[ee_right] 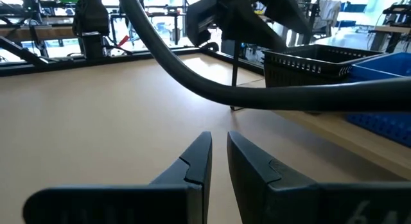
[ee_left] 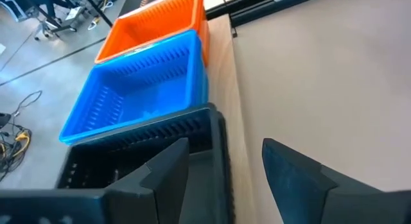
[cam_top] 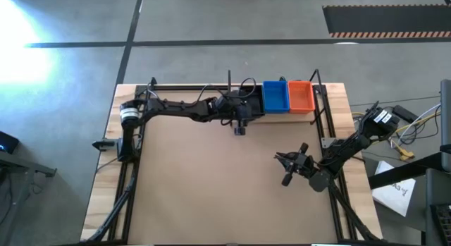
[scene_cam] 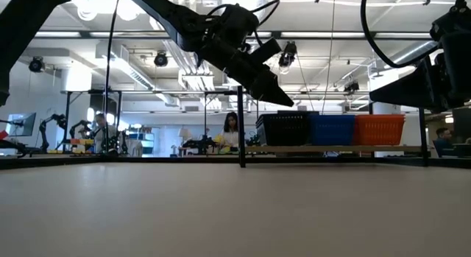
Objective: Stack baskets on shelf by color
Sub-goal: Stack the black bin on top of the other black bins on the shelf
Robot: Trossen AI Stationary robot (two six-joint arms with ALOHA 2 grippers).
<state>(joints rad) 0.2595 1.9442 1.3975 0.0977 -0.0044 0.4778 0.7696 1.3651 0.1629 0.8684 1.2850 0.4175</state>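
Three baskets stand in a row with their bottoms on the shelf's pale plank at the table's far edge: black, blue and orange. My left gripper is open and slants down just above the black basket's near wall. One finger is over the basket's inside and the other over the table side. In the low view its tips stand clear of the rim. My right gripper waits near the table's right side, shut, with nothing between its fingers.
Thin black rods and posts frame the shelf. The right arm's cable crosses in front of my right gripper. The brown tabletop board lies bare between the arms. People sit in the room beyond the table.
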